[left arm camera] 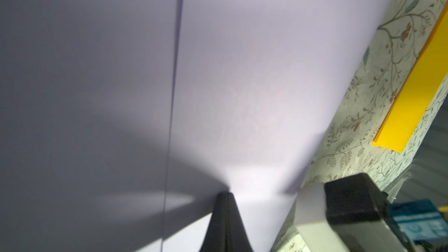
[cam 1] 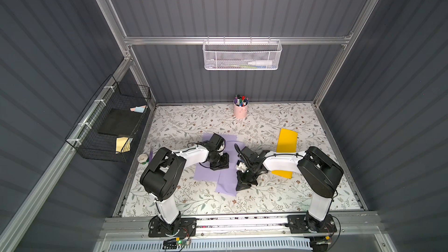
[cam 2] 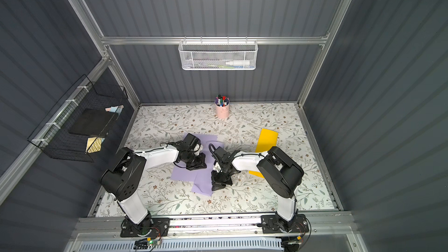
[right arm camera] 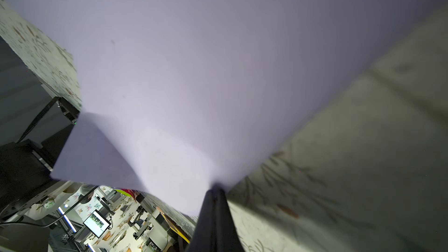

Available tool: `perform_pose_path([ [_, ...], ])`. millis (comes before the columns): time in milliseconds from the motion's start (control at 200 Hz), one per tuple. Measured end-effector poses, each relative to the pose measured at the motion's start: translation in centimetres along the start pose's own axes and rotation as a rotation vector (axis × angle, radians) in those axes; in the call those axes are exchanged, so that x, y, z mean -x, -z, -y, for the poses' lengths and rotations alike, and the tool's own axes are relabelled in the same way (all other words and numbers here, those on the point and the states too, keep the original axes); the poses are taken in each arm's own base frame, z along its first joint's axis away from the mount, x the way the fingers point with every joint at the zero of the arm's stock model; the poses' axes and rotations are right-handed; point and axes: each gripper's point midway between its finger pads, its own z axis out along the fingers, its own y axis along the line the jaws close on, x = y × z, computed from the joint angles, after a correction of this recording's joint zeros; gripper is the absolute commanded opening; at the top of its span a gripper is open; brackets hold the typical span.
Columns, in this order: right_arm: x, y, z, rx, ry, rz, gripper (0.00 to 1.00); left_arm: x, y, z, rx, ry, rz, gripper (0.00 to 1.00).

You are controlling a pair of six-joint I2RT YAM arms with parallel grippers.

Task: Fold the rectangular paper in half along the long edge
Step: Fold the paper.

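Tabletop (cam 1: pixel 266 122), floral, bears purple paper (cam 1: pixel 228 183); left pincer (left arm camera: pixel 224 198) closed, right pincer (right arm camera: pixel 215 191) closed, pressing on it.

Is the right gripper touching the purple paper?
Touching. The right wrist view shows the right gripper shut, its tips pressing on the purple paper near the edge.

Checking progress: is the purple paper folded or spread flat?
Partly folded: the purple paper is folded over on itself, and the right gripper presses along the fold.
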Motion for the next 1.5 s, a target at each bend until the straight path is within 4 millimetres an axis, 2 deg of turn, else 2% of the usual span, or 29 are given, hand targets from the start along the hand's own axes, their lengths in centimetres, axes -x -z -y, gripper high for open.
perform_pose_path([
  [85,-0.3,0.1,0.4,0.031,0.006,0.015,0.0,0.0,0.0,0.0,0.001,0.001,-0.002,0.03],
  [220,-2.5,1.0,2.5,0.057,-0.041,-0.008,0.0,0.0,0.0,0.0,0.001,0.001,-0.003,0.03],
  [315,-3.5,2.1,4.1,0.014,-0.089,-0.006,0.0,0.0,0.0,0.0,0.002,0.002,-0.004,0.03],
  [395,-3.3,2.9,4.6,-0.037,-0.105,0.011,0.0,0.0,-0.1,0.0,0.003,0.002,-0.006,0.03],
  [475,-2.5,3.6,3.3,-0.046,-0.081,0.032,0.0,0.0,-0.1,0.0,0.003,0.003,-0.006,0.03],
  [590,-0.4,4.1,-0.7,-0.019,0.002,0.068,0.0,0.0,-0.1,0.0,0.003,0.003,-0.006,0.03],
  [665,0.7,3.5,-2.6,-0.003,0.048,0.074,0.0,0.0,-0.1,0.0,0.003,0.003,-0.006,0.03],
  [750,0.9,2.0,-3.1,-0.011,0.061,0.045,0.0,0.0,-0.1,0.0,0.003,0.003,-0.006,0.03],
  [890,0.2,-0.8,-1.8,-0.062,0.043,-0.029,0.0,0.0,-0.1,0.0,0.004,0.003,-0.006,0.03],
  [1036,-0.5,-1.0,-1.6,-0.048,0.053,-0.041,0.0,0.0,-0.1,0.0,0.003,0.002,-0.006,0.03],
  [1191,-2.0,-0.8,-0.4,-0.025,0.058,-0.042,0.0,0.0,-0.1,0.0,0.003,0.002,-0.006,0.03],
  [1356,-4.6,0.0,2.0,-0.007,0.002,-0.085,0.0,0.0,-0.1,0.0,0.004,-0.001,-0.006,0.03],
  [1431,-4.6,0.8,2.8,-0.013,-0.033,-0.077,0.0,0.0,-0.1,0.0,0.004,-0.002,-0.006,0.03],
  [1501,-3.7,2.0,3.7,-0.035,-0.067,-0.039,0.0,0.0,-0.1,0.0,0.004,-0.001,-0.006,0.03],
])
